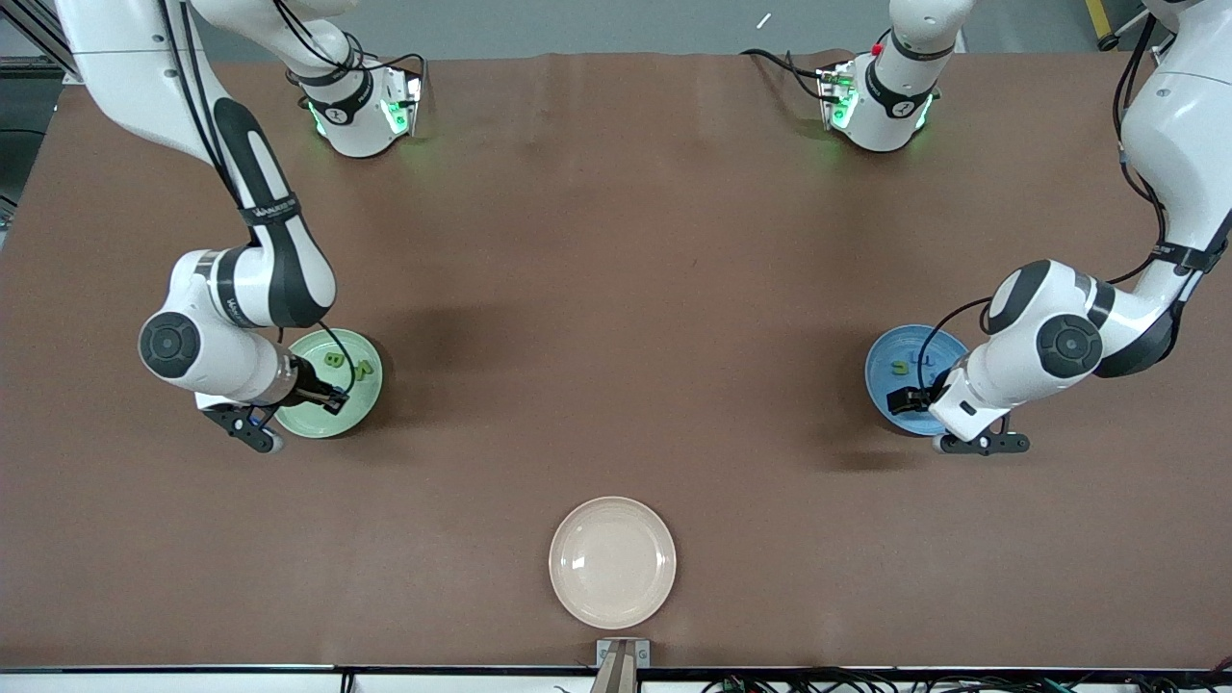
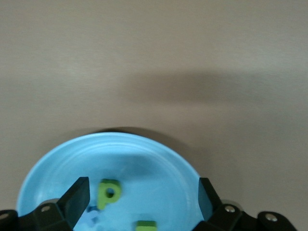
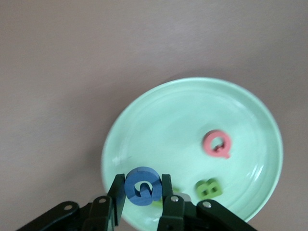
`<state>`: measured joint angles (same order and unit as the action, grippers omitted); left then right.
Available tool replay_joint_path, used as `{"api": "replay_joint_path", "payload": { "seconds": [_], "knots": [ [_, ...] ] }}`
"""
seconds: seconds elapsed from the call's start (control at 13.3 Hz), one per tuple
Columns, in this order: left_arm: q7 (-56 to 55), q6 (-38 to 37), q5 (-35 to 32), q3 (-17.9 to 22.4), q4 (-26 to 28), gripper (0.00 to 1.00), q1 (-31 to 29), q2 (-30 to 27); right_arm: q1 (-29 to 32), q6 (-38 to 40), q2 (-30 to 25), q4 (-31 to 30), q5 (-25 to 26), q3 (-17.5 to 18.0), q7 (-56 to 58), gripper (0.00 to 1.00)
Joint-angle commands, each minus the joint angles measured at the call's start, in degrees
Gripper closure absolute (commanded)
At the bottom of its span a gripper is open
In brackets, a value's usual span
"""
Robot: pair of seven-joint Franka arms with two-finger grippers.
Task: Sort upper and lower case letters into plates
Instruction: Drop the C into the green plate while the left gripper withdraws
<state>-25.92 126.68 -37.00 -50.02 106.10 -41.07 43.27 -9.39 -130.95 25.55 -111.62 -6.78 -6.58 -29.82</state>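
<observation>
The right gripper (image 3: 142, 195) pinches a blue letter (image 3: 142, 186) directly over the pale green plate (image 3: 159, 125), toward its rim at about seven o'clock, while the left gripper (image 2: 142, 195) hangs spread and empty over the blue plate (image 2: 159, 159).

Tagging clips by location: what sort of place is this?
Probably a robotics lab: two arms bolted to a brown table, cables along its edge, and staged plates, pale green plate and blue plate, holding toy letters.
</observation>
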Motion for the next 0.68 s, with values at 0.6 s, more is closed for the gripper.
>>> {"api": "replay_joint_path", "payload": {
  "seconds": [0.6],
  "knots": [
    [13.0,-4.15,35.77,46.05,-4.85,0.01,47.92,-15.31,1.83,-6.86,3.28,-4.13,0.27,1.31,1.17,0.98]
  ]
}}
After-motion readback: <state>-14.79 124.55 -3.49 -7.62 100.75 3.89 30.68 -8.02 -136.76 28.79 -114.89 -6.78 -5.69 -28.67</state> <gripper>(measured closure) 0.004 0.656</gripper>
